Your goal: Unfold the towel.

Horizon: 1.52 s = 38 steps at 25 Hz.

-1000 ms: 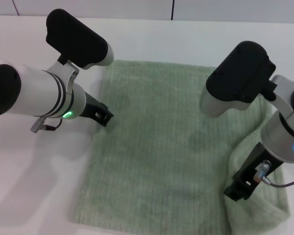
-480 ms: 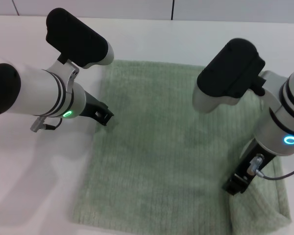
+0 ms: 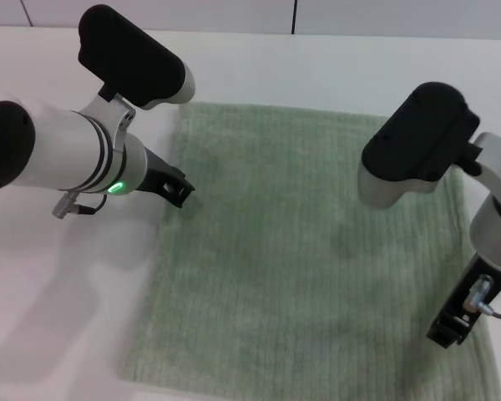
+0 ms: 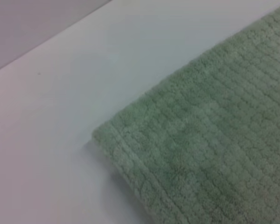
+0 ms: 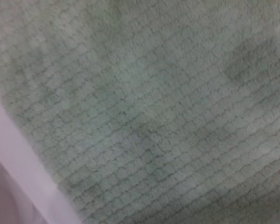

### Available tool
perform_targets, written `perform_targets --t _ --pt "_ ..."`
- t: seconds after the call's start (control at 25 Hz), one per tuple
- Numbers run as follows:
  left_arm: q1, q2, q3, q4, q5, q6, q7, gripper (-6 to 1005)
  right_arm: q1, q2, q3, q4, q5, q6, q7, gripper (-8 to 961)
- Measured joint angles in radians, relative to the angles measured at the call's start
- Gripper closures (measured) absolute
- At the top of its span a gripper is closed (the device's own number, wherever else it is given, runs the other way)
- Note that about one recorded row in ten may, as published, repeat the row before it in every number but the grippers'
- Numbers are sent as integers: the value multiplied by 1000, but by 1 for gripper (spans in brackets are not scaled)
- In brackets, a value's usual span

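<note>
towel [image 3: 309, 251]: sage-green ribbed terry, spread flat, single layer
my left gripper [image 3: 177, 190]: towel's 9 o'clock edge, jaw state unclear
my right gripper [image 3: 451, 327]: towel's 4 o'clock, jaw state unclear

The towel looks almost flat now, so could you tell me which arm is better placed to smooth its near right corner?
The right: its pincer sits over the towel beside that corner, while the left pincer is at the far left edge.
</note>
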Motion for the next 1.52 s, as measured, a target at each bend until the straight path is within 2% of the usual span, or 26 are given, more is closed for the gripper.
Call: perform_targets --t 0.24,0.44,0.52,0.6,0.68,0.84,0.96,1.0,1.04,1.12,1.24,1.32,1.4,1.52 --pt "-9 2 -2 -3 1 2 0 937 -38 0 36 -93 0 -24 0 612" --pt "-10 1 -9 -50 54 23 0 929 -93 -2 58 -124 -26 60 -26 612" --pt "1 4 -26 -71 62 75 13 926 -124 -3 58 -118 -67 124 -49 612" --pt "36 4 -59 -96 62 183 38 923 -164 -3 58 -117 -108 213 -65 612" --pt "102 3 -88 -122 63 376 85 920 -208 -3 59 -142 -121 310 -71 612" --pt "226 1 -101 -124 62 798 160 914 -364 -4 61 -272 -137 596 -124 613" --pt "292 -1 -118 -64 54 1062 149 909 -498 1 58 -323 -92 882 -178 613" --pt "328 -3 -127 -8 42 1224 122 907 -579 3 58 -321 -5 1079 -225 613" --pt "328 -3 -127 -8 42 1224 122 906 -579 3 58 -321 -5 1079 -225 613" --pt "359 -3 -134 58 13 1373 66 903 -650 2 55 -281 131 1287 -298 613" --pt "388 -1 -144 184 -37 1612 -30 898 -703 -1 12 -185 362 1561 -493 612" --pt "393 0 -146 279 -46 1762 -72 895 -712 -2 -38 -121 449 1718 -610 612" --pt "392 1 -151 375 -47 1888 -112 892 -707 -3 -99 -52 468 1869 -663 612" --pt "364 -1 -170 527 -48 2010 -173 887 -681 -4 -202 88 409 2145 -666 613"
